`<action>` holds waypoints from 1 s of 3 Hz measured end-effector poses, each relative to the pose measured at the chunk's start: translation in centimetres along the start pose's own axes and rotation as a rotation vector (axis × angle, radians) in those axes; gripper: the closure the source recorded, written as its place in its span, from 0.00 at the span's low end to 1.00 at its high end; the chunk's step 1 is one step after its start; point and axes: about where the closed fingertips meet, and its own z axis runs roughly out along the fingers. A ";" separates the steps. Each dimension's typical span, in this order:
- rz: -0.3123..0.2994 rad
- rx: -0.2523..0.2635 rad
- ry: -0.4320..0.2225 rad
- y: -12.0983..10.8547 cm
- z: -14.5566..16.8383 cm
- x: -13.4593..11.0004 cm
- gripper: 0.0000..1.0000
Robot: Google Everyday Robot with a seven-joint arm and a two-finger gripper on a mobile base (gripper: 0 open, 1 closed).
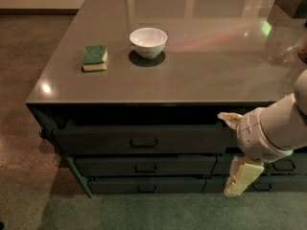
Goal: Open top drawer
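Observation:
The top drawer [105, 139] is the wide dark grey-green front just under the counter top, with a small dark loop pull [144, 142] at its centre. It stands slightly out from the cabinet, with a dark gap above it. My gripper [236, 150] is at the drawer's right end, well to the right of the pull. It is open. One pale yellow finger [230, 120] lies at the drawer's upper right corner, the other finger [242, 177] hangs lower, in front of the lower drawers. It holds nothing.
Two lower drawers [144, 166] sit beneath, and a second stack [283, 166] is at the right behind my arm. On the counter [201, 75] are a white bowl [148, 41] and a green-yellow sponge [94, 57]. Concrete floor [144, 212] lies in front.

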 end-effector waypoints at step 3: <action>-0.145 -0.001 -0.041 0.1 5.6 -3.0 0.00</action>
